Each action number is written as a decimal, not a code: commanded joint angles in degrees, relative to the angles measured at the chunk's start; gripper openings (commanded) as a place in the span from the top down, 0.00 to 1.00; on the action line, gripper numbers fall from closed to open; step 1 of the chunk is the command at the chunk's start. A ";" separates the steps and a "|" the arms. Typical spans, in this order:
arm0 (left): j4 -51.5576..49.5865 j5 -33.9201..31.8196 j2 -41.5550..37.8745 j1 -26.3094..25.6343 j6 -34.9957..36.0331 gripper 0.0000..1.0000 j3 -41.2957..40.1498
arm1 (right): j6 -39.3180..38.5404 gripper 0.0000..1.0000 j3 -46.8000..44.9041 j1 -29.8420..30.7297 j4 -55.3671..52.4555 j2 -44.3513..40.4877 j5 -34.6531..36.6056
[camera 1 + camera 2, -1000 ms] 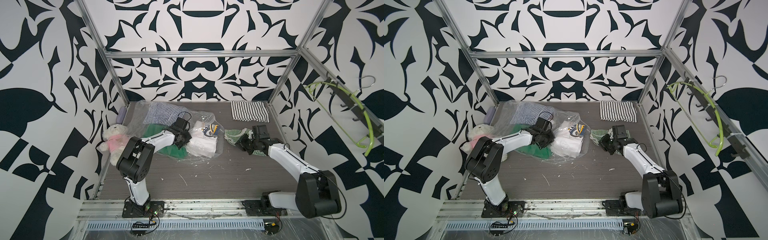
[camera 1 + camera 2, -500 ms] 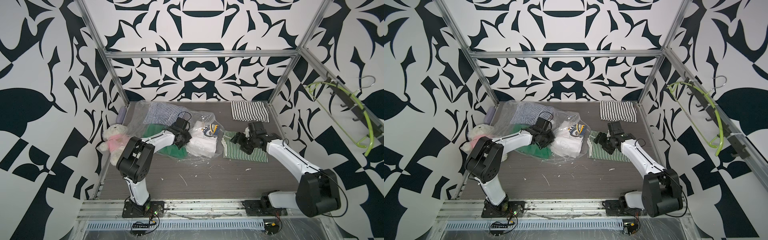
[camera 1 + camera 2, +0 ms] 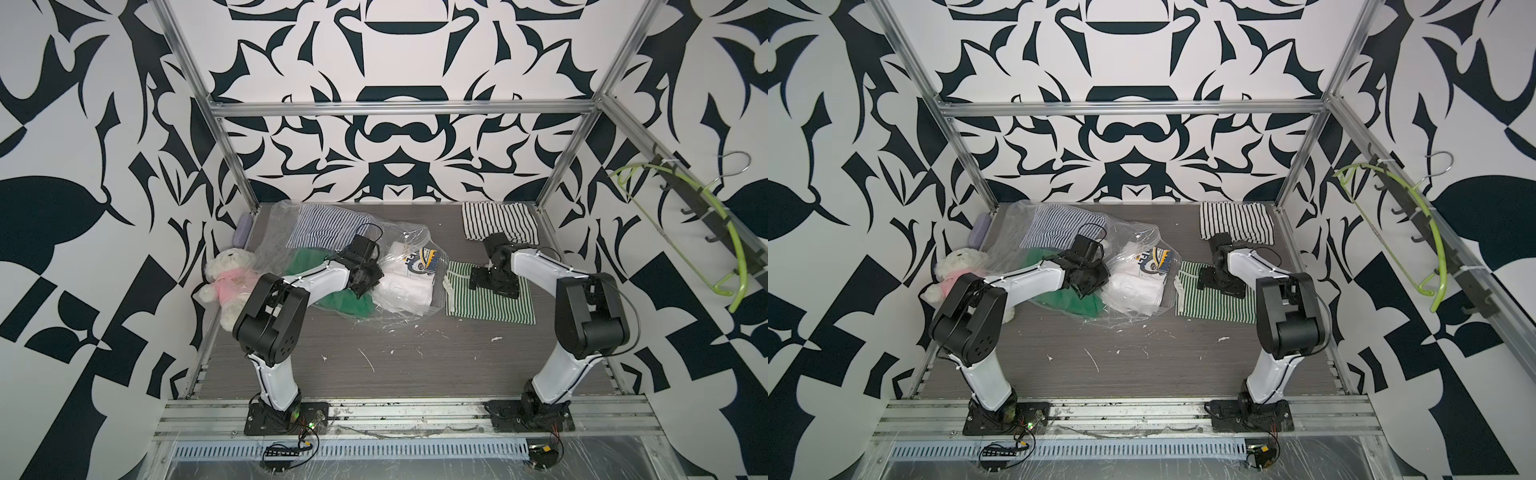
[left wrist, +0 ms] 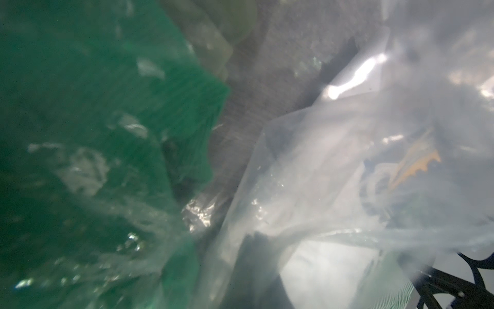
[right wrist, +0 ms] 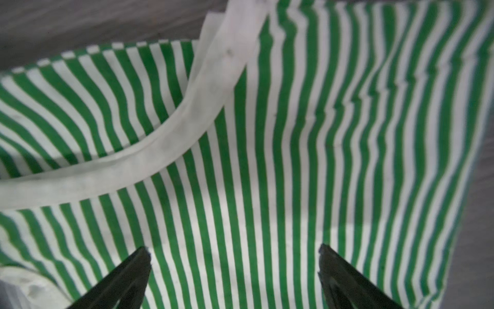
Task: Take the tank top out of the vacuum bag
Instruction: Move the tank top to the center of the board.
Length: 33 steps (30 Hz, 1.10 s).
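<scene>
Grey wood-grain table (image 3: pixel 415 374) inside a frame with black-and-white patterned walls.

Vacuum bag (image 3: pixel 409 237) lies crumpled on the far half of the table, on the left arm's side. It shows in both top views (image 3: pixel 1142 237).

- **Inside the bag:** a navy-striped top (image 3: pixel 320 226) at the far end, a green garment (image 3: pixel 349 301) and a white printed shirt (image 3: pixel 409 282).
- **Tank top** (image 3: pixel 486 305): green and white stripes, fully out of the bag. It lies flat on the table just beside the bag's edge, on the right arm's side. Can't tell if that edge touches the plastic.
- **Right gripper** (image 3: pixel 494 286): points down over the tank top's end farthest from the robot, beside the bag. In the wrist view (image 5: pixel 234 250) the fingers are spread wide with nothing between them, only striped cloth (image 5: pixel 294 160) and its white trim below.
- **Left gripper** (image 3: pixel 365 282): down on the bag, between the green garment and the white shirt, jaws together. The wrist view is blurred plastic over green cloth (image 4: pixel 80 133) and the shirt print (image 4: pixel 347 187). Can't tell if it pinches the film.
- **Outside the bag:** a teddy bear (image 3: pixel 230 274) against its edge on the left arm's side. A black-and-white striped cloth (image 3: pixel 498 220) lies well apart, beyond the tank top at the far wall.
</scene>
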 commanded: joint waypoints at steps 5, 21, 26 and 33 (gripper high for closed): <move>-1.36 -0.85 0.18 0.60 0.41 1.00 -0.42 | -7.08 0.00 3.55 -5.11 -1.13 3.67 -2.03; -2.57 -0.23 2.64 0.98 0.76 1.00 1.87 | -22.10 0.00 22.73 -12.20 -1.65 20.42 -0.75; -2.96 -0.45 2.95 0.98 0.82 1.00 2.59 | -20.67 0.01 28.00 -12.31 -4.15 22.83 2.44; -3.14 -0.75 2.16 0.97 0.54 1.00 2.39 | -17.90 0.01 19.54 -11.38 1.71 10.35 -1.55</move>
